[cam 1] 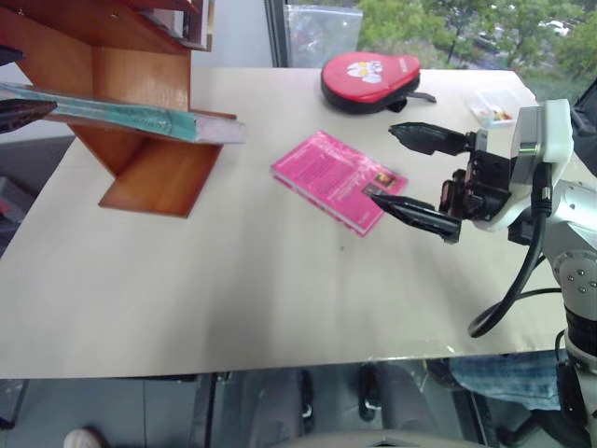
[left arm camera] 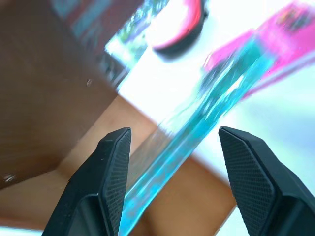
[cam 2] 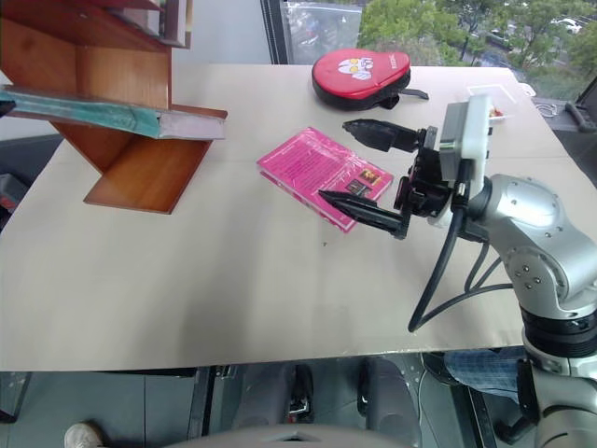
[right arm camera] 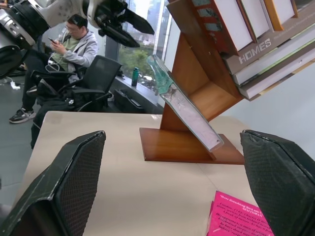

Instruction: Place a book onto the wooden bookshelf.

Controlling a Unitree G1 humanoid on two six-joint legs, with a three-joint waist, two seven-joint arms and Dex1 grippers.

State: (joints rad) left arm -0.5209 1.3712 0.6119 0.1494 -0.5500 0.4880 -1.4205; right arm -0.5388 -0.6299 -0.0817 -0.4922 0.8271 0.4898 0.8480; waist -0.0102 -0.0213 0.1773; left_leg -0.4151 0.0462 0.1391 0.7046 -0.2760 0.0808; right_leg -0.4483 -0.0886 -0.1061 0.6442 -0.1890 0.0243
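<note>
The left gripper (right arm camera: 129,25) hangs open just beside the book's (cam 1: 121,114) far end, gripping nothing. The book leans on a slanted board of the bookshelf (cam 1: 140,159). The right gripper (cam 1: 424,177) gapes wide and empty above the pink book (cam 1: 331,177) on the table (cam 1: 233,289).
</note>
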